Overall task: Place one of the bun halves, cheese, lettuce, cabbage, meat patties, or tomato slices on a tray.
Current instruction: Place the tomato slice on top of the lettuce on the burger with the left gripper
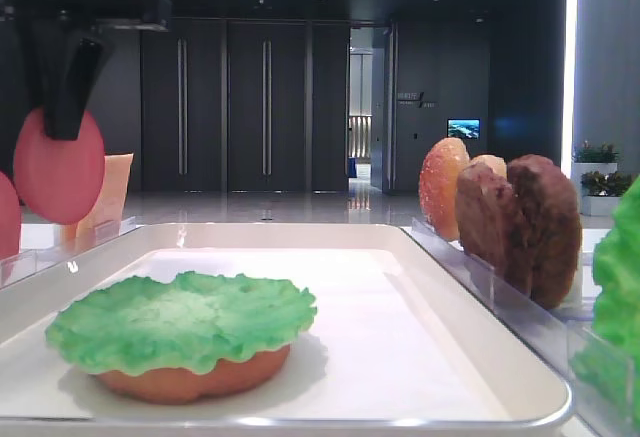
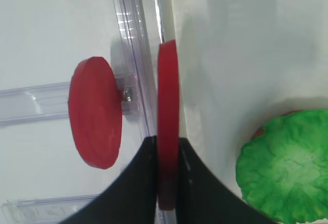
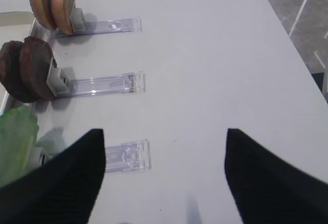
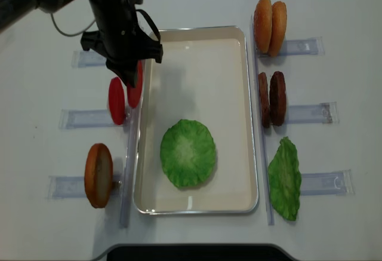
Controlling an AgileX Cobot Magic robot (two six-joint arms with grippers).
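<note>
My left gripper (image 4: 130, 70) is shut on a red tomato slice (image 4: 136, 89), holding it on edge over the left rim of the white tray (image 4: 197, 30). In the left wrist view the black fingers (image 2: 141, 183) pinch that slice (image 2: 167, 96), with the gripper (image 2: 167, 141) right above the rim. A second tomato slice (image 2: 96, 112) stands in its clear holder to the left. In the tray a green lettuce leaf (image 4: 187, 152) lies on a bun half (image 1: 190, 382). My right gripper (image 3: 164, 131) hangs open over bare table, holding nothing.
Right of the tray, clear holders carry two bun halves (image 4: 270, 18), two meat patties (image 4: 271, 98) and a lettuce leaf (image 4: 285, 179). A bun half (image 4: 98, 175) stands front left. Cheese (image 1: 105, 197) shows behind the held slice. The tray's far half is bare.
</note>
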